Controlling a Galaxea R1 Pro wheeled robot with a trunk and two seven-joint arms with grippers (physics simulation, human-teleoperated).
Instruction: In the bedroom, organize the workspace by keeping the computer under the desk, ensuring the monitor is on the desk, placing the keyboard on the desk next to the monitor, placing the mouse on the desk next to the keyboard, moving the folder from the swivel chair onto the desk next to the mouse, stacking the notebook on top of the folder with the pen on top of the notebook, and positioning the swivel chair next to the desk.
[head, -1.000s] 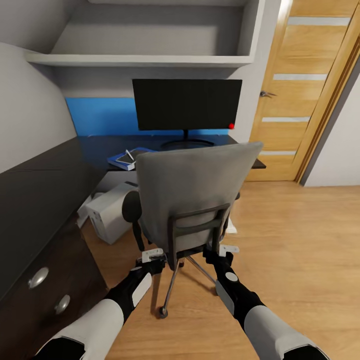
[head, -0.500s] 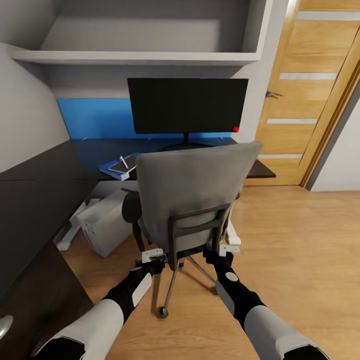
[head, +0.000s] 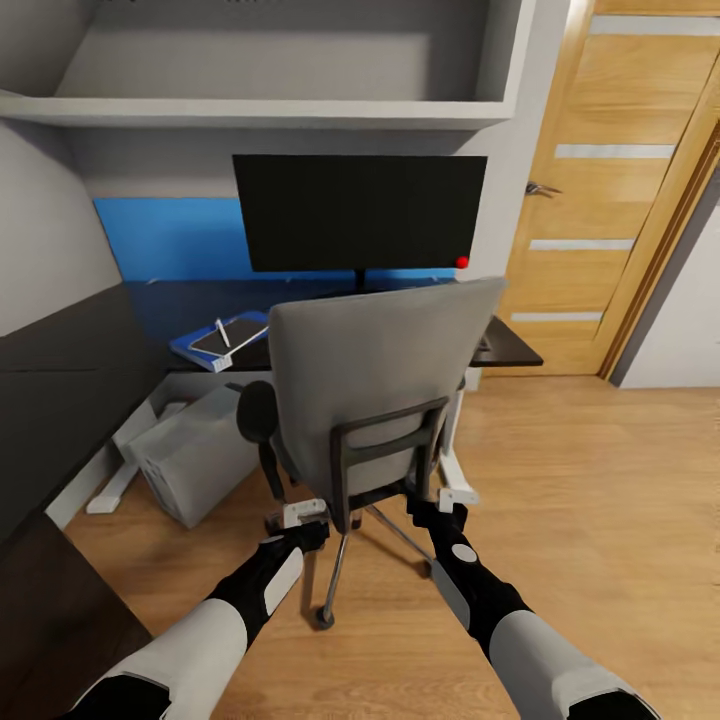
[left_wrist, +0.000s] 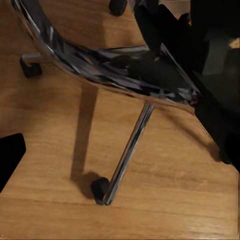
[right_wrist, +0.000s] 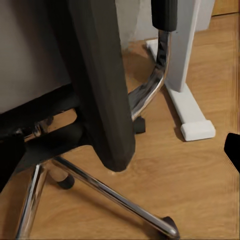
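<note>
The swivel chair (head: 370, 370) stands with its grey back to me, facing the black desk (head: 60, 370). My left gripper (head: 303, 515) is open at the lower left of the backrest, above the chrome base (left_wrist: 125, 70). My right gripper (head: 455, 498) is open, with the chair's black back frame (right_wrist: 105, 100) between its fingers. The monitor (head: 360, 212) stands on the desk. Left of the chair lies the blue folder (head: 195, 352), with the notebook (head: 232, 335) and the pen (head: 221, 332) on it. The computer (head: 195, 455) sits on the floor under the desk. The chair back hides the mouse and most of the keyboard.
A white desk leg with a flat foot (right_wrist: 192, 117) stands just beyond the chair's right side. A wooden door (head: 620, 200) is at the right, and a grey shelf (head: 260, 110) hangs over the desk. Open wooden floor (head: 600, 480) lies to the right.
The camera has moved forward with the chair, which is now closer to the desk. The drawer unit's handles have left the view at the left. Both grippers keep their places at the chair back.
</note>
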